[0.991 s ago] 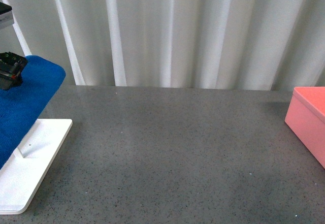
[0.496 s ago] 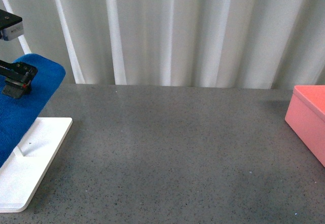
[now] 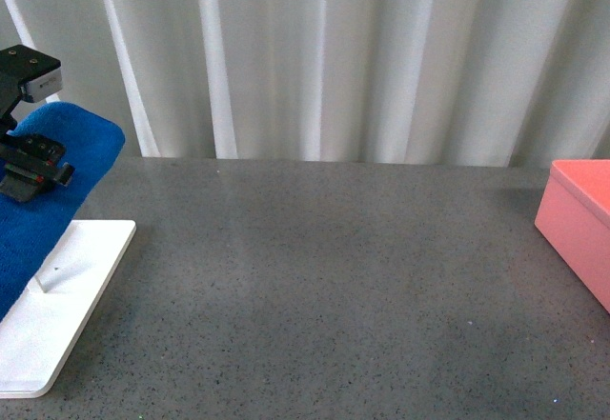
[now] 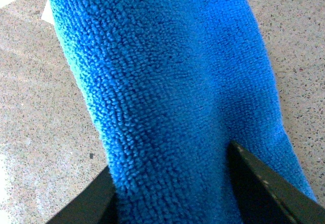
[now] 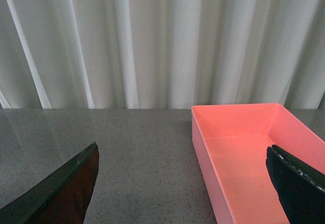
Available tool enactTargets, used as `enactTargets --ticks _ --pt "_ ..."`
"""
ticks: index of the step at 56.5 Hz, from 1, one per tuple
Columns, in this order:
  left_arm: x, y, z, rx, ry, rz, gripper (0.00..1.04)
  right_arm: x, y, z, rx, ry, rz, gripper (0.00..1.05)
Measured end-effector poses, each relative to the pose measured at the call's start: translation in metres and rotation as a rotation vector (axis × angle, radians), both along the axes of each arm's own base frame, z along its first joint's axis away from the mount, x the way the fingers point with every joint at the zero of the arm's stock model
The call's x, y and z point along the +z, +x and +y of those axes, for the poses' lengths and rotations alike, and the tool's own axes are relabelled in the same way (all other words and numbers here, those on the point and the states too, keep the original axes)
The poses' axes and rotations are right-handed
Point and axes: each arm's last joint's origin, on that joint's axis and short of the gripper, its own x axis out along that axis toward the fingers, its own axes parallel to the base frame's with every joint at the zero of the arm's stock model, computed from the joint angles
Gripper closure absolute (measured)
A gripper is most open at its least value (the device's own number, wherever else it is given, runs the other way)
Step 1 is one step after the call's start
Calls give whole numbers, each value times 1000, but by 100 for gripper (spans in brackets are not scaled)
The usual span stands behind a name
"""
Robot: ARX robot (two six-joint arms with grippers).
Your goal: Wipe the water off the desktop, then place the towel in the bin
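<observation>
Bright blue fuzzy towel [image 3: 48, 215] is being seen at speckled grey tabletop's [image 3: 324, 277] far left. L wrist view is showing left gripper [image 4: 172, 183] fingers spread, straddling it. Salmon-pink plastic bin's [image 5: 244, 148] inside is being shown by R wrist view, right gripper [image 5: 177, 188] fingers apart, empty.

A white pleated curtain [image 3: 315, 58] fills the backdrop.

A flat white stand base [image 3: 71, 310] lies far left (white curtain [image 3: 334, 58] hangs behind).
</observation>
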Motion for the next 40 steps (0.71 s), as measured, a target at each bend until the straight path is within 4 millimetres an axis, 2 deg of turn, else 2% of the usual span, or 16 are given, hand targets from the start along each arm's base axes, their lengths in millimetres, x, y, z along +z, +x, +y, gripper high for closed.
enactTargets --ticks 7,15,28,40 --pt "2 0 3 12 9 -4 77 0 0 0 0 0 0 7" --pt "10 -1 4 3 3 -18 97 0 0 0 0 0 0 7" --pt "26 -3 7 4 4 -37 99 0 0 0 0 0 0 7" --pt "61 -8 7 -6 -4 -101 99 0 0 0 0 0 0 7"
